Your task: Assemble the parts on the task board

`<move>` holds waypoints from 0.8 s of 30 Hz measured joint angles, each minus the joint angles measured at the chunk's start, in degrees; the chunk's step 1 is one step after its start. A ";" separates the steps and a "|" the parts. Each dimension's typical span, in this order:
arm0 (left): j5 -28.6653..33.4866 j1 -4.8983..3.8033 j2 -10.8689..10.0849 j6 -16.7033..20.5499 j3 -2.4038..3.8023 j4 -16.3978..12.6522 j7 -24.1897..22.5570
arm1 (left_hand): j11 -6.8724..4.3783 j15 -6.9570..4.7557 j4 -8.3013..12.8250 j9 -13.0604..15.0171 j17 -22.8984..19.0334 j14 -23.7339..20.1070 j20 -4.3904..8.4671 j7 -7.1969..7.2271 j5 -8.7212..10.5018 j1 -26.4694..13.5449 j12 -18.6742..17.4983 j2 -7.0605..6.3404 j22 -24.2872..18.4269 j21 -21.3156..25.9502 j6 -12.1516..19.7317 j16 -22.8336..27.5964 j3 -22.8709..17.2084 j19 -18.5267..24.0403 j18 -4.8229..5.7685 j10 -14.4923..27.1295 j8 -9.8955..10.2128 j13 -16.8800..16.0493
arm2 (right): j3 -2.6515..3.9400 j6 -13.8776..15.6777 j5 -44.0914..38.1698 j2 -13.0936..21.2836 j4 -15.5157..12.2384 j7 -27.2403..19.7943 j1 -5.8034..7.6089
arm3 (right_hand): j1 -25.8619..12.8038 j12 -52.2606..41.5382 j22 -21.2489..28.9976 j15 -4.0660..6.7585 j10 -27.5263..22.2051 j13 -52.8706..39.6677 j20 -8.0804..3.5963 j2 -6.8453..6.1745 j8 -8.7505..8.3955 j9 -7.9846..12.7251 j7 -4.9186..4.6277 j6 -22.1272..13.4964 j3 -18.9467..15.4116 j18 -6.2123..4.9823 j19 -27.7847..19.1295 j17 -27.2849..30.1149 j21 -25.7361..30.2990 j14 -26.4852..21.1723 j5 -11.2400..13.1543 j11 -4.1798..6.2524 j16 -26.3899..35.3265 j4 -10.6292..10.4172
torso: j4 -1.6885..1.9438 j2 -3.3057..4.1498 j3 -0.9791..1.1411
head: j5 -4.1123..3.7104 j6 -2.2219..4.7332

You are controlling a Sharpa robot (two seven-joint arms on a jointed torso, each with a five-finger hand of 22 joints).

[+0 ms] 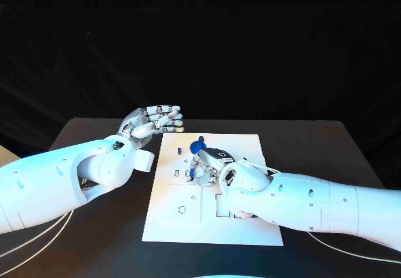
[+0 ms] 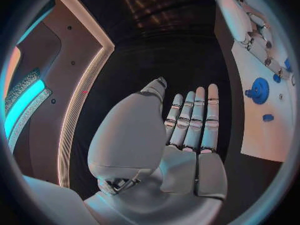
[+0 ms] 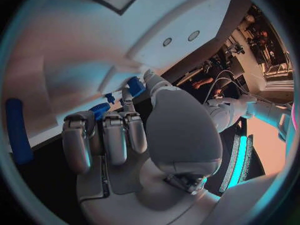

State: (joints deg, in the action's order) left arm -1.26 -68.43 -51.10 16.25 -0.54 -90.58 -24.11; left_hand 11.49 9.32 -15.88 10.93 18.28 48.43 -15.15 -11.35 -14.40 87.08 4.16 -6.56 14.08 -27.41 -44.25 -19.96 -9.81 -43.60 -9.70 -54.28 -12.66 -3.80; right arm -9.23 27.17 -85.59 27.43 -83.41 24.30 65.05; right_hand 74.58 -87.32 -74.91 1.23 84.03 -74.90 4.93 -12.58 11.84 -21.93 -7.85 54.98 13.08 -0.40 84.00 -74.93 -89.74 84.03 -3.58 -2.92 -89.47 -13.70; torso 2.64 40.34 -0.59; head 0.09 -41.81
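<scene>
Left robot hand (image 1: pixel 153 123) empty, fingers spread, over black table (image 1: pixel 317 150); right robot hand (image 1: pixel 209 164) grip unclear, on white task board (image 1: pixel 209 229).

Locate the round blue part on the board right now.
Head view: the round blue part sits near the far edge of the white board, just beyond the right hand and right of the raised left hand.

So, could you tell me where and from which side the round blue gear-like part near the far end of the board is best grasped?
Probably by its toothed rim, from above. The round blue part lies flat on the task board with a knob at its centre, seen in the left wrist view. The left hand hovers open beside the board, so its fingers could close across the rim.
</scene>
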 measured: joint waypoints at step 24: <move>-17.53 -0.06 0.17 -0.86 0.00 3.75 16.40 | -7.01 -8.51 -0.72 7.26 34.83 23.61 7.92 2.52 0.00 -8.05 41.82 0.73 26.39 -36.54 -4.91 -51.14 7.09 -12.66 0.11 -6.49 -13.43 -24.94 | 0.70 5.48 12.04 15.85 -12.54 -15.09 6.92 | 5.09 3.47 -0.04 -1.23 0.11 0.00 0.84 5.44 -0.89 0.35 -1.39 -4.06 -13.34 0.00 0.00 0.01 4.91 -0.02 0.37 -1.10 0.67 -2.73 | -0.55 -0.55 0.16 | 0.40 0.42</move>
State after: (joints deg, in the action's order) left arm -18.79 -68.49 -50.94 15.39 -0.54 -86.83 -7.71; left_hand 4.47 0.82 -16.61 18.18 53.12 72.04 -7.24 -8.83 -14.40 79.03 45.99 -5.83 40.47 -63.95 -49.16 -71.10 -2.72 -56.27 -9.60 -60.77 -26.09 -28.74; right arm -8.53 32.65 -73.56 43.28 -95.94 9.22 71.98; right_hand 79.67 -83.86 -74.95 0.01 84.14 -74.90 5.77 -7.14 10.96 -21.58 -9.24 50.92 -0.26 -0.39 84.01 -74.92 -84.83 84.01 -3.21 -4.02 -88.81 -16.43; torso 2.09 39.78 -0.43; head 0.49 -41.39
